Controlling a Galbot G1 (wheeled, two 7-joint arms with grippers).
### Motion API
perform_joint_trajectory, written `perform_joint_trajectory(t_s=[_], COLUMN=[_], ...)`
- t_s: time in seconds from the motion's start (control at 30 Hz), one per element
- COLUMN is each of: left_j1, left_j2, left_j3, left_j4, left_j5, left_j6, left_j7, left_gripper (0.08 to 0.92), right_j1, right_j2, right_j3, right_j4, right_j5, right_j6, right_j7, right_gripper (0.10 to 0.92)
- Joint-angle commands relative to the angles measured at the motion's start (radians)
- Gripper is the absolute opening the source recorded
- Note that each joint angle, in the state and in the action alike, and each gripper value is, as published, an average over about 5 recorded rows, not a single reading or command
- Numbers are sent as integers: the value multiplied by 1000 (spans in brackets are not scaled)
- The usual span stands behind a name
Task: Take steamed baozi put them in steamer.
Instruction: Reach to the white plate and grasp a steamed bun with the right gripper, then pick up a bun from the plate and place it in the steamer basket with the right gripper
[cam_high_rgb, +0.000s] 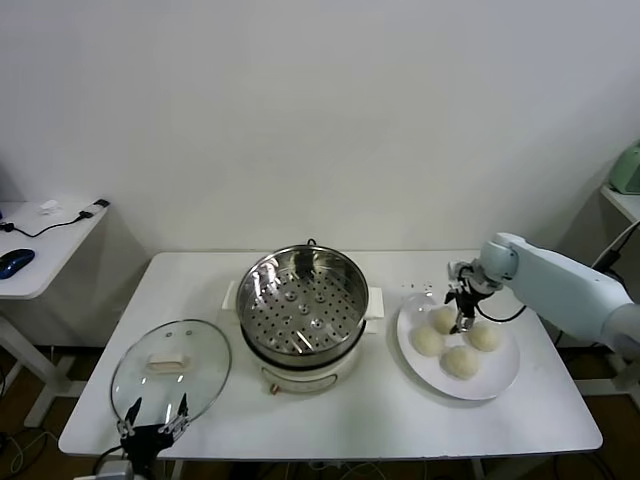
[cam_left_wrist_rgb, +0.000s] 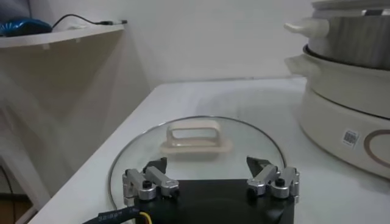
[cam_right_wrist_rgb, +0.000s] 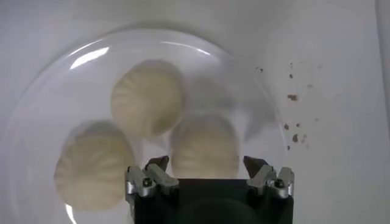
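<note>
Four cream-white baozi lie on a flat white plate (cam_high_rgb: 503, 368) at the right of the table: one at the back left (cam_high_rgb: 441, 319), one at the left (cam_high_rgb: 427, 342), one at the front (cam_high_rgb: 461, 361) and one at the right (cam_high_rgb: 487, 337). My right gripper (cam_high_rgb: 463, 322) hangs open just above them. In the right wrist view (cam_right_wrist_rgb: 206, 163) its jaws stand either side of one baozi (cam_right_wrist_rgb: 204, 145), with two more beside it (cam_right_wrist_rgb: 147, 97) (cam_right_wrist_rgb: 91, 164). The steel steamer (cam_high_rgb: 303, 310) stands mid-table, its perforated tray bare. My left gripper (cam_high_rgb: 155, 420) is open and idle at the front left.
A round glass lid (cam_high_rgb: 170, 370) with a white handle lies left of the steamer, just ahead of my left gripper (cam_left_wrist_rgb: 207, 164); it also shows in the left wrist view (cam_left_wrist_rgb: 195, 137). The steamer's cream base (cam_left_wrist_rgb: 347, 122) is close on one side. A side table (cam_high_rgb: 40, 240) stands at the far left.
</note>
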Motion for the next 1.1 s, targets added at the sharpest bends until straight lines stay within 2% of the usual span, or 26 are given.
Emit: perform_joint_trajectory(t_s=[0.03, 0.3, 0.53, 0.7, 0.9, 1.1], left_j1=[2, 9, 4, -2, -9, -18], left_j2=[-4, -8, -6, -5, -5, -7], left_j3=[0, 0, 10, 13, 19, 21], left_j4=[-6, -18, -36, -56, -63, -63], left_j5=[8, 12, 10, 8, 11, 10], left_j6=[10, 15, 20, 29, 33, 31], left_j7=[-1, -1, 0, 1, 2, 3], left_gripper=[823, 823, 823, 823, 823, 823], right_j1=[-22, 95, 501, 781, 921, 851], right_j2=[18, -21, -29, 60, 225, 363], right_j3=[19, -39, -334, -474, -450, -422], right_j4=[-27, 42, 203, 330, 502, 608], right_j5=[-11, 44, 201, 281, 325, 222], right_j6=[-9, 1, 55, 156, 299, 474], right_j7=[-3, -38, -88, -124, -107, -100], right_gripper=[703, 639, 620, 619, 623, 626])
